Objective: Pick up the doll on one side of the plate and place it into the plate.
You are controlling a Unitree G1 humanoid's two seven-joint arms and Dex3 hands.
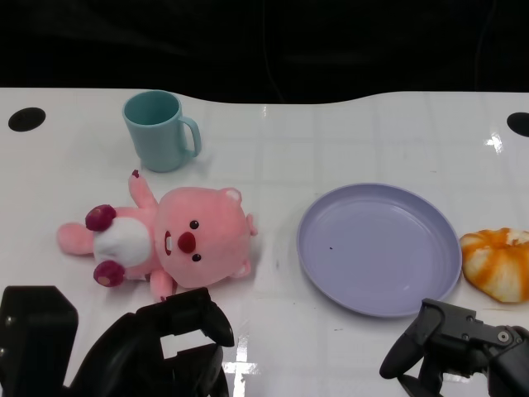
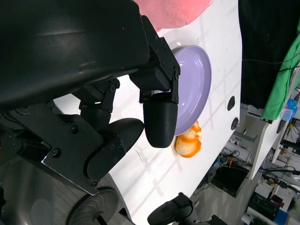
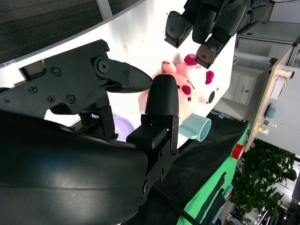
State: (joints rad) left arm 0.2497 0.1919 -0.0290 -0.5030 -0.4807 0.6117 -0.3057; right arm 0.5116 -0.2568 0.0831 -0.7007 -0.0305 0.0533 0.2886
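A pink plush doll [image 1: 165, 240] lies on its back on the white table, left of an empty lavender plate [image 1: 378, 248]. My left hand [image 1: 157, 347] hovers at the near edge just below the doll, fingers closed, holding nothing. My right hand [image 1: 463, 347] sits near the table's front right, below the plate's rim, also empty with fingers closed. The left wrist view shows the doll [image 2: 176, 11] and the plate [image 2: 194, 84] past my fingers [image 2: 159, 117]. In the right wrist view the doll [image 3: 187, 91] lies beyond my fingers [image 3: 161, 105], with the left hand [image 3: 206, 23] above it.
A teal mug [image 1: 159, 130] stands behind the doll at the back left. An orange-and-white bun-shaped toy [image 1: 498, 262] lies right of the plate. A black backdrop runs along the back. A cluttered room shows beyond the table in the wrist views.
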